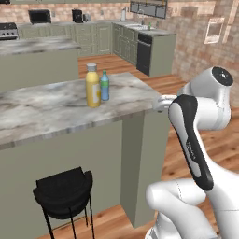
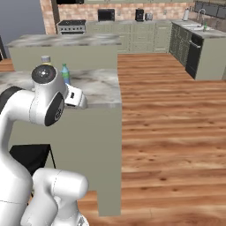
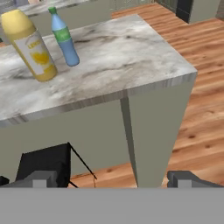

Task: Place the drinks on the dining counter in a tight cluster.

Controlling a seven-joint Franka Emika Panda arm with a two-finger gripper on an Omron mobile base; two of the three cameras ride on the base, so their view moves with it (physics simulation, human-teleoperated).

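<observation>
Camera layout: my three views

Both base views look forward-down, sharing the tabletop point(image 1: 56, 109) corner; my hand view faces it nearer, from above.

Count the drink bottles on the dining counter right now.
2. The yellow bottle and the blue bottle stand upright close beside each other on the dining counter, around the middle of its depth. A third could be out of frame or behind the arm.
</observation>
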